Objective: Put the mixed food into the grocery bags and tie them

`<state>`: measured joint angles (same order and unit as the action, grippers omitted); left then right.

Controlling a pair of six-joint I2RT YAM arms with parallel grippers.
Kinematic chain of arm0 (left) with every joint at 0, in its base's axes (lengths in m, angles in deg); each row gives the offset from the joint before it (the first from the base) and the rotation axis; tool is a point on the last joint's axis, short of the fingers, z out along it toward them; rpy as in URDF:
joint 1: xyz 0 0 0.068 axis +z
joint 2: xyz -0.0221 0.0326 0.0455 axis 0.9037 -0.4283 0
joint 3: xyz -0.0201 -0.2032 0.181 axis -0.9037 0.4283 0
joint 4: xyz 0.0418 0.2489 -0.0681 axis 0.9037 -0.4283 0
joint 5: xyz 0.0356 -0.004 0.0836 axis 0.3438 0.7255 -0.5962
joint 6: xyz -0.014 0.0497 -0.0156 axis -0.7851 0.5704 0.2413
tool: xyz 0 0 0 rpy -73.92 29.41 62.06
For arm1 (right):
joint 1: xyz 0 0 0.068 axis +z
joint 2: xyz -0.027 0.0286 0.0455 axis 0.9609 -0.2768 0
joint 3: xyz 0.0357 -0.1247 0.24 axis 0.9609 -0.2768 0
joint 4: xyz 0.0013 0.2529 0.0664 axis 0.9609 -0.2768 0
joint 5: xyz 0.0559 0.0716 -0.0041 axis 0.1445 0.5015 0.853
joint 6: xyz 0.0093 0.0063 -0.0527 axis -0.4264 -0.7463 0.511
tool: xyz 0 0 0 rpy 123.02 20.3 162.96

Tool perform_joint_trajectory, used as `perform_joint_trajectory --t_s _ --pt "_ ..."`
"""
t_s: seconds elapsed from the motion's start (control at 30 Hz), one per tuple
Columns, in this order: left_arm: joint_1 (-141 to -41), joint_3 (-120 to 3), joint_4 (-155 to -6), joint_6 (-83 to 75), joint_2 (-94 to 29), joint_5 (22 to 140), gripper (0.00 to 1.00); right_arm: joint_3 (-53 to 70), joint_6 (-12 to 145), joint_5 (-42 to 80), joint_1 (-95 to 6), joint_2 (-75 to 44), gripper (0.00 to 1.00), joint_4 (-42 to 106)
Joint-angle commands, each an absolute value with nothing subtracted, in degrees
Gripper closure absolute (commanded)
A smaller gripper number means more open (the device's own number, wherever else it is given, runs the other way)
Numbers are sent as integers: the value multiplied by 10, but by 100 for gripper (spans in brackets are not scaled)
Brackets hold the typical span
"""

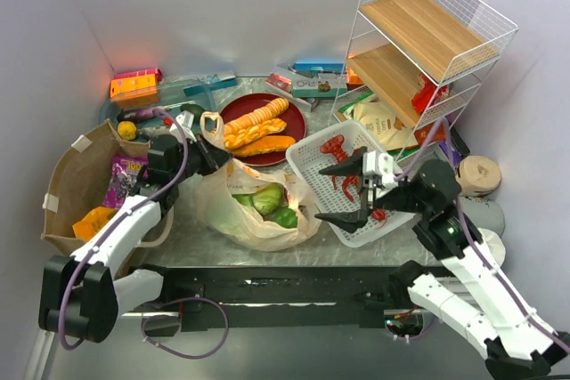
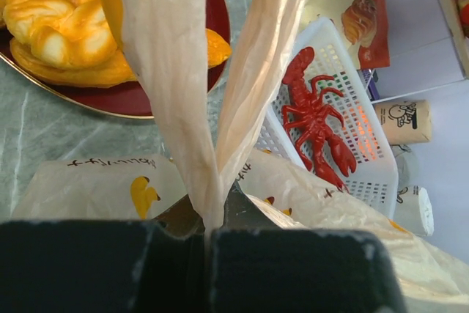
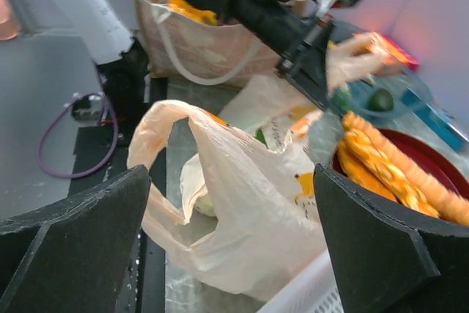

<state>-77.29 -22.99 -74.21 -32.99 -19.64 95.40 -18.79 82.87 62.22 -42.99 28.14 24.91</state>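
Left gripper (image 2: 207, 236) was clamped shut on one handle loop (image 2: 183, 93) of the tan plastic bag (image 1: 233, 220). The wrist view showed the thin film pinched between the pads, with its two strips rising from the pinch and spreading apart. From above, that loop (image 1: 212, 126) was drawn out of the bag toward the far left, and the left gripper (image 1: 216, 157) sat just beside the bag's far-left shoulder.

The plastic bag lay near the middle of the tabletop's near edge. Its long axis ran roughly left to right along that edge and its mouth gaped upward. Inside it were a pale cabbage (image 1: 267, 198) and a dark green pepper (image 1: 285, 217).

Right gripper (image 1: 343, 191) stood with its jaws spread wide and held nothing. It hung over the near-left corner of the white basket (image 1: 307, 156) and pointed left toward the bag. In its own camera, the bag's other handle (image 3: 165, 119) stood slack and unheld ahead of the fingers (image 3: 80, 240).

At the tabletop's left edge, the brown paper bag (image 1: 67, 175) stood with its mouth upward and its long axis running near to far. It held a purple packet (image 1: 125, 175) and an orange packet (image 1: 93, 220).

A red lobster toy (image 1: 337, 149) lay in the basket. A red plate (image 1: 296, 117) of bread (image 1: 254, 124) sat beyond the plastic bag.
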Motion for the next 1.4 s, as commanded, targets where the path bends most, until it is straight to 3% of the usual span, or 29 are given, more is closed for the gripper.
perform_joint_trajectory --t_s 0.0,0.27,0.57,0.9,1.0,1.1,1.13,1.2,1.37 --pt "-766 -261 -720 -318 -218 975 99 -144 856 709 -419 242 1 306" --pt "-763 -268 -719 -316 -236 988 99 -108 876 747 -368 180 0 275" --pt "-762 -269 -724 -315 -234 990 99 -75 941 698 -287 125 0 203" --pt "-762 -271 -730 -315 -228 992 99 -102 967 634 -275 120 1 163" --pt "-762 -271 -731 -315 -225 992 99 -104 966 603 -275 118 5 157" --pt "-762 -272 -735 -314 -217 988 99 -92 958 569 -276 113 35 140" --pt "-762 -272 -736 -313 -213 986 99 -87 942 537 -276 114 61 139" --pt "-756 -276 -746 -313 -204 990 99 -64 939 506 -278 119 100 125" --pt "-746 -331 -789 -304 -171 1006 99 30 874 433 -278 158 100 144"
